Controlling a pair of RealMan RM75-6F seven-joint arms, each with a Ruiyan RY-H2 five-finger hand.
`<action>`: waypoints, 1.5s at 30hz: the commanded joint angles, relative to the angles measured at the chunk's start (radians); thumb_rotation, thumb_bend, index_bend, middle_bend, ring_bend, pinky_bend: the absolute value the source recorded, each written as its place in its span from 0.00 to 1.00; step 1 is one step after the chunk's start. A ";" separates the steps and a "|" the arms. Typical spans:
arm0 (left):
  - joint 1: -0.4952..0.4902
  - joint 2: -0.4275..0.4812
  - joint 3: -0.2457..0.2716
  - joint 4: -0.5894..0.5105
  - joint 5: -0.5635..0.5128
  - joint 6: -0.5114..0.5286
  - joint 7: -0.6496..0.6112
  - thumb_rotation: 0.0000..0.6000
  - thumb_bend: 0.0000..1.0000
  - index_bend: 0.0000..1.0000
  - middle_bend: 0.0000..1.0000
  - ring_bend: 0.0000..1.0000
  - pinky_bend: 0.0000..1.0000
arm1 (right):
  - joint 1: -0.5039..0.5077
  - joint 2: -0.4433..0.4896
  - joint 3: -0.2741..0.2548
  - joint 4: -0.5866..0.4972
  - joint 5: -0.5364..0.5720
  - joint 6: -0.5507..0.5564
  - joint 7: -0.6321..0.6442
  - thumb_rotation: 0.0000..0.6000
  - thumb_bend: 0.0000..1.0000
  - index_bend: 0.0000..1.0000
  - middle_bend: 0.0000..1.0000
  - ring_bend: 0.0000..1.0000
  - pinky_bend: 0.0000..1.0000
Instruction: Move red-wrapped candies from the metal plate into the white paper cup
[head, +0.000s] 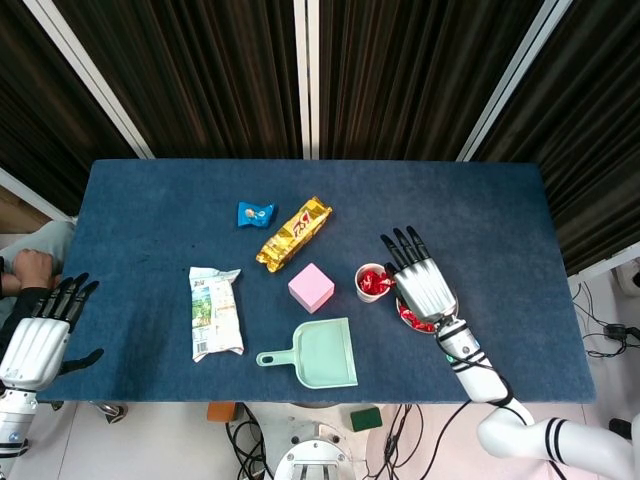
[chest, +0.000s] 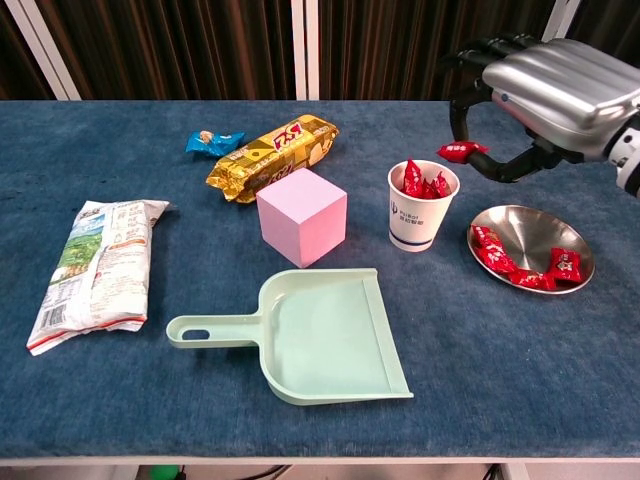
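Pinching a red candy (chest: 461, 151), right hand (chest: 545, 92) hovers above white paper cup (chest: 421, 216)

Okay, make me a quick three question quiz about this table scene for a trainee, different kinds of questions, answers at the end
1. True or false: the right hand pinches a red candy in its fingers, in the air up and to the right of the white paper cup.
2. Which thing lies nearest the camera in the chest view? A) gold snack pack B) green dustpan C) pink cube
3. Fill in: the left hand hangs open off the table's ____ edge in the head view.

Key: 1 true; 2 B; 3 left.
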 joint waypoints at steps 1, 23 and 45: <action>0.001 0.001 -0.001 0.001 -0.001 0.002 -0.004 1.00 0.10 0.08 0.03 0.00 0.15 | 0.025 -0.036 0.016 0.023 0.025 -0.024 -0.026 1.00 0.48 0.65 0.08 0.00 0.00; -0.001 -0.002 -0.001 0.001 -0.004 -0.003 0.004 1.00 0.10 0.08 0.03 0.00 0.15 | 0.026 -0.030 -0.014 0.035 0.026 -0.008 0.001 1.00 0.36 0.23 0.06 0.00 0.00; 0.011 -0.003 -0.006 -0.003 0.000 0.024 0.006 1.00 0.09 0.08 0.03 0.00 0.15 | -0.403 0.286 -0.163 0.146 -0.020 0.404 0.504 1.00 0.30 0.00 0.00 0.00 0.00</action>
